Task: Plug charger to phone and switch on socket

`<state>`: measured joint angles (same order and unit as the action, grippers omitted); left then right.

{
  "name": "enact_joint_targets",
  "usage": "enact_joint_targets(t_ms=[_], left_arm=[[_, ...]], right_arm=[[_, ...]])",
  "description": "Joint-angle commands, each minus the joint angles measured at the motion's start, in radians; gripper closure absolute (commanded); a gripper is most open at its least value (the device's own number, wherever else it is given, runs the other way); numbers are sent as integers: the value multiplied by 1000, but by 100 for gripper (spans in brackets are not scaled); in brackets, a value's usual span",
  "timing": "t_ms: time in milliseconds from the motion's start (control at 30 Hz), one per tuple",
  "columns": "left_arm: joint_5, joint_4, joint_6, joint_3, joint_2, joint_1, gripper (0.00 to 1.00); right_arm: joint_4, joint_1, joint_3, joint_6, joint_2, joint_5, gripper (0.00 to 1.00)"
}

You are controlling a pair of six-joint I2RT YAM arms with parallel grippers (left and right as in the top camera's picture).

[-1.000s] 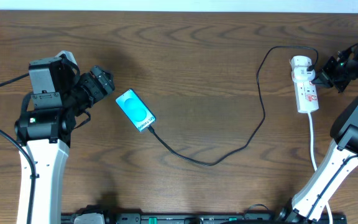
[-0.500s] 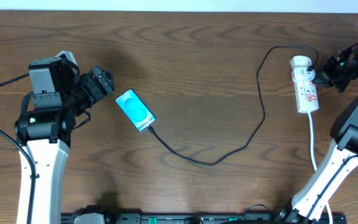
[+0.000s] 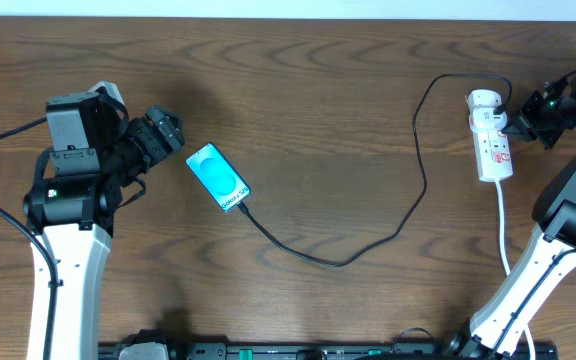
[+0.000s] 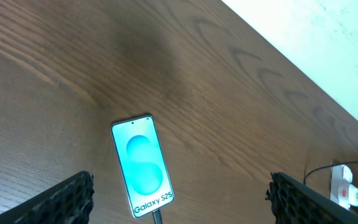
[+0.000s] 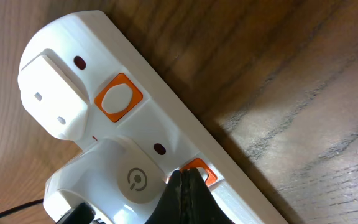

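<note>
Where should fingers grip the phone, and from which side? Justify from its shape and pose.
Probably across the two long edges of the phone near mid-length, coming down from above: it lies flat and diagonal on the table, so only thin edges are exposed, and the charger occupies its lower end.

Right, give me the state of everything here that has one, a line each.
phone: screen lit, lying flat, cable in its end.
cable: one end at the phone, the other at the power strip.
power strip: both lamps look dark; on or off unclear.
left gripper: open, empty, apart from the phone.
right gripper: shut, tips on an orange switch.
</note>
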<state>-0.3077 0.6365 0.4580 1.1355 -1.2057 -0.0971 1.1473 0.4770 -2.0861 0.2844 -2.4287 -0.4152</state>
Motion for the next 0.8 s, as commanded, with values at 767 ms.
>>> enact_joint_targets(t_ms=[767], left_arm=[[15, 3, -20, 1, -3, -4, 10]], right_arm=[[13, -21, -29, 2, -3, -198, 99]])
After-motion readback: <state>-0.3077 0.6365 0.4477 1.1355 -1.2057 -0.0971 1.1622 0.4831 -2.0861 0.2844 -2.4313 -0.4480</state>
